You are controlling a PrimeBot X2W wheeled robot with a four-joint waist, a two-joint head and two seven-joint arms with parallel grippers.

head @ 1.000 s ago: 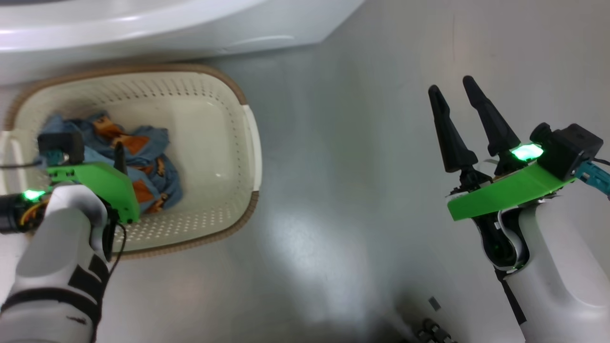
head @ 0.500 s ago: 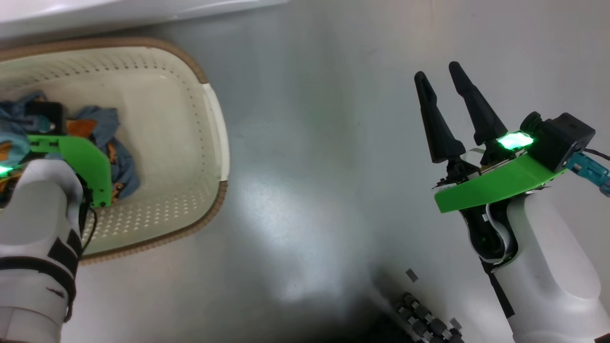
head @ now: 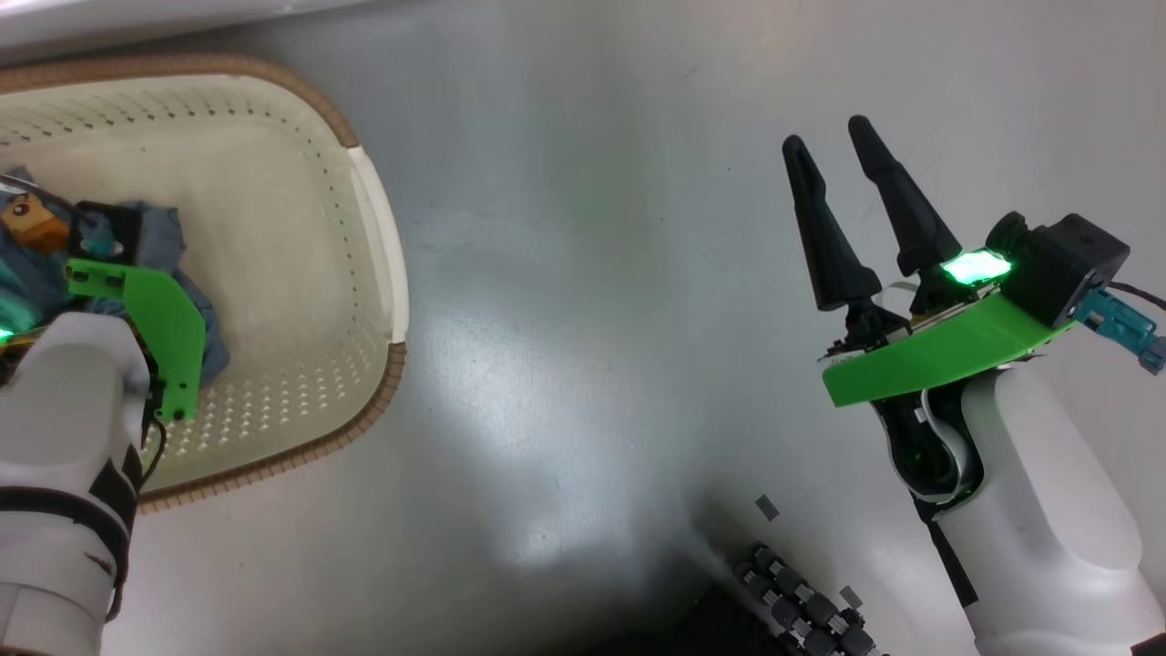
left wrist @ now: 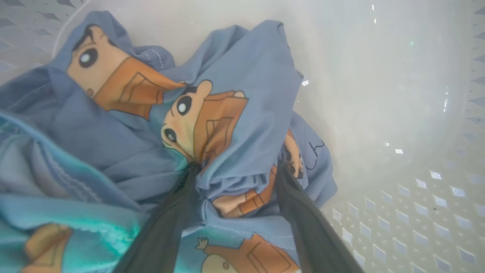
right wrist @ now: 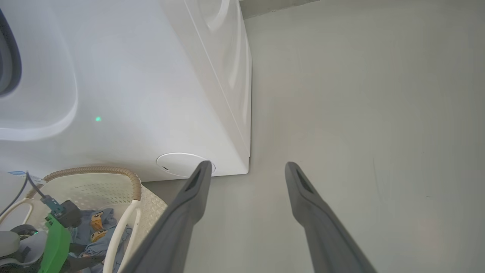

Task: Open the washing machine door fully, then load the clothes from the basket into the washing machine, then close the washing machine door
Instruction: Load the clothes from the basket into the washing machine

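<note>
Reaching into the basket (head: 373, 237) by the washing machine (right wrist: 151, 94) with the left gripper (left wrist: 237, 167), spread wide astride 1 raised fold of the clothes (left wrist: 235, 113), probably not pinching yet. Sink slightly deeper before closing, catch several layers rather than 1 edge, then lift straight up. Leave the right gripper (head: 827, 137) as is: open, empty, well apart over the floor (head: 583, 273).
</note>
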